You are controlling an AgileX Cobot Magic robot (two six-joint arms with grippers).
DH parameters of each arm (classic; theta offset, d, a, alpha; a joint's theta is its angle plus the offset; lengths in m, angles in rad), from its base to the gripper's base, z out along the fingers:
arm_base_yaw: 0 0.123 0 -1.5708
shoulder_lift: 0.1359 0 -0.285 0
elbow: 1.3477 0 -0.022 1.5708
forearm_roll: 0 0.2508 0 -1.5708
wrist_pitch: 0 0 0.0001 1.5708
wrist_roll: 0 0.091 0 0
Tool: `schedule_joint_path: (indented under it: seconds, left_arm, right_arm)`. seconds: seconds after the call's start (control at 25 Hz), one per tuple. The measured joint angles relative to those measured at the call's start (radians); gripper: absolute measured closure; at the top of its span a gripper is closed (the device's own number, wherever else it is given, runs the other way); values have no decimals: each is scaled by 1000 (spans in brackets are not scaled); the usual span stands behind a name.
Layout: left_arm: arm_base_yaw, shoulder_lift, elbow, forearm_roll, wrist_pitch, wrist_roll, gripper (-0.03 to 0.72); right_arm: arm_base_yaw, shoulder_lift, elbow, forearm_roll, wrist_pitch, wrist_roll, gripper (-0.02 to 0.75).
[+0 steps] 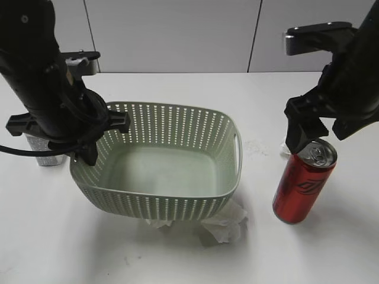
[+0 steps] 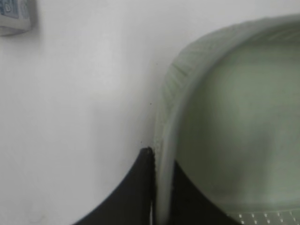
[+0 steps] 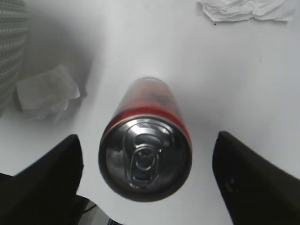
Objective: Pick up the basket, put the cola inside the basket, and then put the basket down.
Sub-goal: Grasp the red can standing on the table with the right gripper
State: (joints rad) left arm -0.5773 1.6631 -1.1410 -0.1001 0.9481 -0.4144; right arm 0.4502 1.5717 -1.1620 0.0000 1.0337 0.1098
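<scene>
At nine o'clock on the bench point(image 1: 177, 254) we see a white-and-blue carton point(image 1: 44, 151) half hidden behind the left arm. Just beside it, our left tool point(image 2: 154, 187) is closed on the left wall of the basket point(image 1: 163, 160), one finger inside and one outside. The basket's near edge appears to sit above crumpled tissue point(image 1: 222, 222), so we judge it slightly raised. The hold is on a thin, slotted wall at one end only; the basket could twist or slip from the pinch once weight lands at the far end.

At three o'clock the cola point(image 1: 303, 180) stands upright on the bench, well apart from the basket. Our right tool point(image 3: 145, 154) hangs over its top, spread wide, one finger on either side and neither touching the can. If we close too high, near the rim, the slim can may tip or squirt out; a knock from one finger before the other arrives would topple it. Another tissue point(image 3: 243, 9) lies at twelve o'clock beyond the can.
</scene>
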Motion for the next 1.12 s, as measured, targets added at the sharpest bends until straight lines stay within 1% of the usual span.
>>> schedule_joint_path:
  seconds: [0.44,0.52,0.64,0.92,1.12]
  left_arm:
    - [0,0,0,-9,0,0,688]
    - [0,0,0,-16,0,0,688]
    - [0,0,0,-35,-2,0,688]
    - [0,0,0,-46,-3,0,688]
    - [0,0,0,-55,-18,1,688]
  right_arm:
    - [0,135,0,6,2,25,70]
    - [0,139,0,6,24,41,96]
    - [0,139,-1,0,44,51,202]
    - [0,127,-12,-5,58,34,204]
    - [0,57,-116,-46,143,-4,204]
